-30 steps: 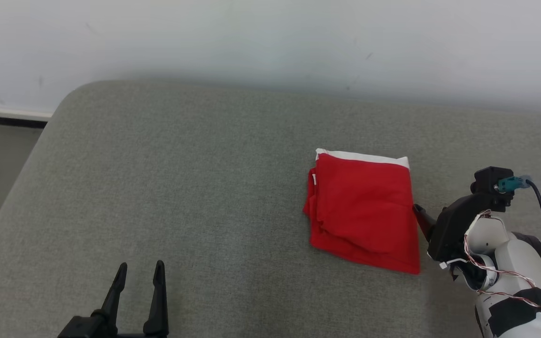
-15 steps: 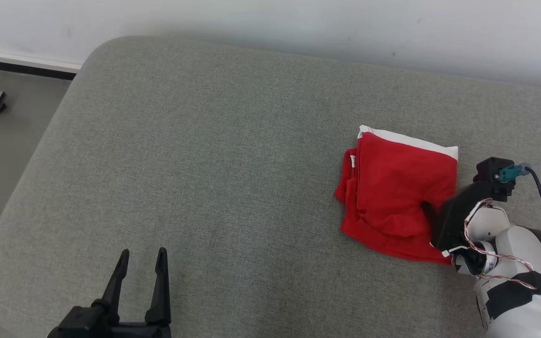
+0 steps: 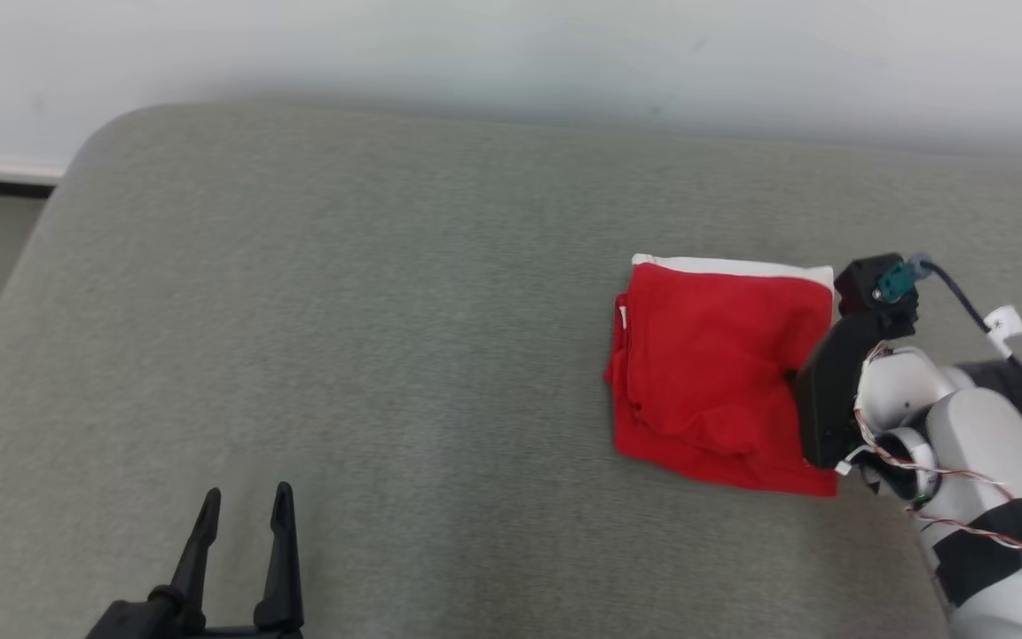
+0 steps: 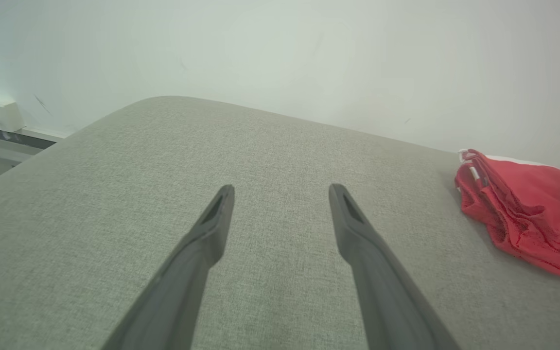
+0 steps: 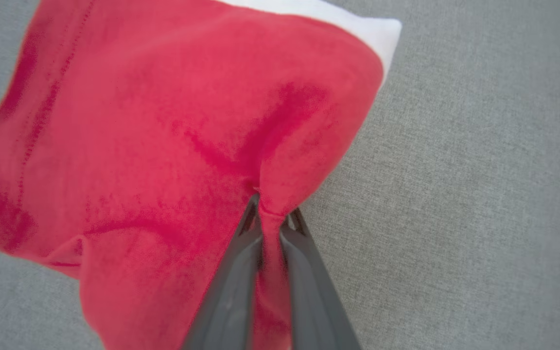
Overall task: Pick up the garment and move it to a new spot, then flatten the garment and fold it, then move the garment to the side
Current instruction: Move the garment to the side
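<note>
Tightly between right pincer point(image 5: 272, 209) tips, a fold of red garment point(image 5: 163, 121); left pincer point(image 4: 282, 190) agape, apart.

My garment point(image 3: 706, 373) is plain bright red, no print, with a white band along its far edge and darker red stitch lines near one side. The cushion point(image 3: 342, 337) under it is flat grey with a fine woven fleck, and the wall point(image 3: 475, 53) is off-white with a few faint dark scuffs. My left gripper point(image 3: 246, 490) and right gripper point(image 5: 272, 209) have matte dark grey fingers, and my right forearm point(image 3: 981, 435) is pale grey-white with a black band, red-and-white twisted wires point(image 3: 859, 422), a teal connector point(image 3: 894, 282) and a black cable point(image 3: 955, 288) with a white tag point(image 3: 1002, 321).
</note>
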Robot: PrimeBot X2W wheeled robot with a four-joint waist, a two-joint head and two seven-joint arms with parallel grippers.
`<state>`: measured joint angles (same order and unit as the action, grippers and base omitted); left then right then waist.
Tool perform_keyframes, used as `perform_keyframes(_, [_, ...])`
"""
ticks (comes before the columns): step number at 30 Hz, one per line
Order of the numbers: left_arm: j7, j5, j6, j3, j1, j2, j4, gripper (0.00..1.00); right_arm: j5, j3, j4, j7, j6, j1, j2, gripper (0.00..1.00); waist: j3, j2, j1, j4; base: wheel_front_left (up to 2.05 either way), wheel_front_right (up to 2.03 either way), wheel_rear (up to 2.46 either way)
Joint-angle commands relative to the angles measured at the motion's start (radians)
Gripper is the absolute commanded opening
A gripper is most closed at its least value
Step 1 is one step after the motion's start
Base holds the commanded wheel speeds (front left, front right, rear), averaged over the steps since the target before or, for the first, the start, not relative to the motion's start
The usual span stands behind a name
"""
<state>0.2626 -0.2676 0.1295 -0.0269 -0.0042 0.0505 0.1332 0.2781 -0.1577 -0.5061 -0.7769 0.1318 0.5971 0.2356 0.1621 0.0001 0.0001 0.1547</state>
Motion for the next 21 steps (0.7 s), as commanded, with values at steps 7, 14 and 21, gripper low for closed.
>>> perform_keyframes(7, [0.003, -0.003, -0.006, 0.022, 0.000, 0.000, -0.035, 1.00, 0.128, -0.203, 0.258, -0.159, -0.003, 0.027, 0.176, 0.00, 0.019, -0.0001, -0.0001, -0.215, 0.00, 0.00, 0.00])
perform_keyframes(14, [0.003, 0.011, -0.003, 0.007, -0.056, 0.000, -0.057, 1.00, 0.165, -0.340, 0.384, -0.170, -0.003, 0.074, 0.345, 0.00, 0.084, -0.0001, -0.0001, -0.310, 0.00, 0.00, 0.00])
perform_keyframes(21, [0.003, 0.047, 0.002, 0.010, -0.106, 0.001, -0.081, 1.00, 0.165, -0.395, 0.409, -0.103, -0.003, 0.133, 0.463, 0.00, 0.170, -0.0001, -0.0001, -0.386, 0.00, 0.00, 0.00])
